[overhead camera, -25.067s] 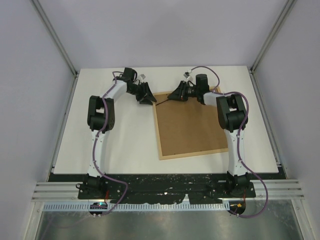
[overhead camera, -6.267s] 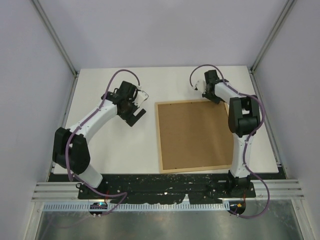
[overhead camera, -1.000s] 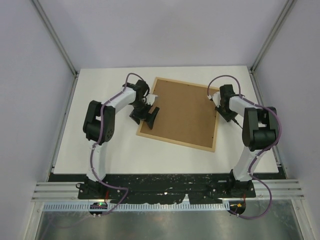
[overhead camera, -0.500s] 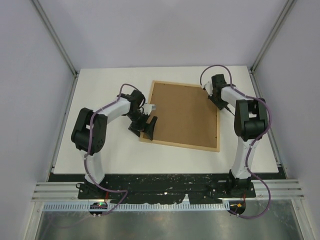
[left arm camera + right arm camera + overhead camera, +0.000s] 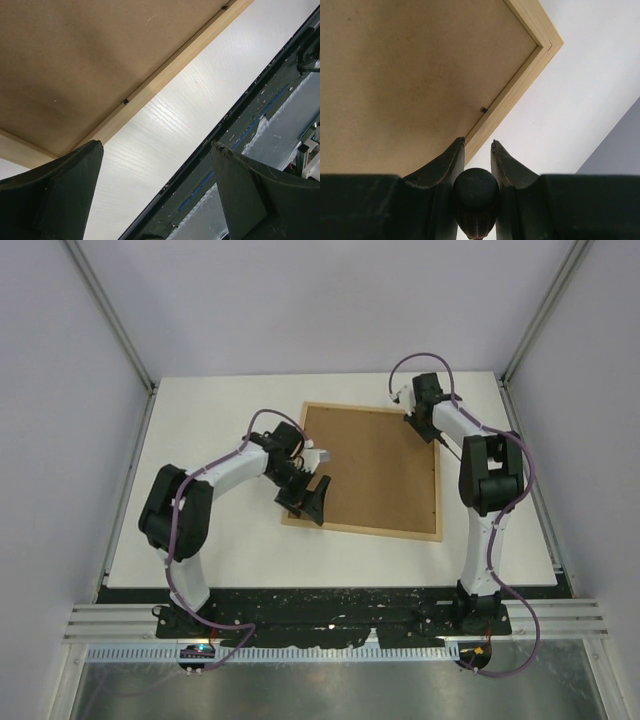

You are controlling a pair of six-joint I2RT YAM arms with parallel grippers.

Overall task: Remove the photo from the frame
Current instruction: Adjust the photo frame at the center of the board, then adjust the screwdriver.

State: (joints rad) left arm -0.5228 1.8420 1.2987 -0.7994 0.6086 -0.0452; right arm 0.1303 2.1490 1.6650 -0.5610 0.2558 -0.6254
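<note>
My right jaws pinch a dark round-ended tool (image 5: 475, 187), tips above the rim of the large light-wood picture frame (image 5: 520, 90) lying brown back up on the white surface (image 5: 580, 100). My left jaws gape wide over its opposite corner; photo hidden.

Frame (image 5: 172, 72) rim: pale bare wood, smooth, matt, faint grain.
Back panel (image 5: 375, 465): brown fibreboard, dull, slightly mottled, a few light scratches.
Table (image 5: 165, 130): white top, fine linear grain, soft sheen.
Left gripper (image 5: 156, 146) fingers (image 5: 55, 200): black plastic, matt, finely textured.
Right gripper (image 5: 478, 144) fingers (image 5: 445, 165): black plastic too, smoother, slight gloss on the curves.
Dark round knob (image 5: 475, 190) between the right fingers: dull, ribbed lower down.
Arm shells (image 5: 225, 468): white plastic, semi-gloss.
Base strip (image 5: 340, 602): black, paint chipped and scuffed.
</note>
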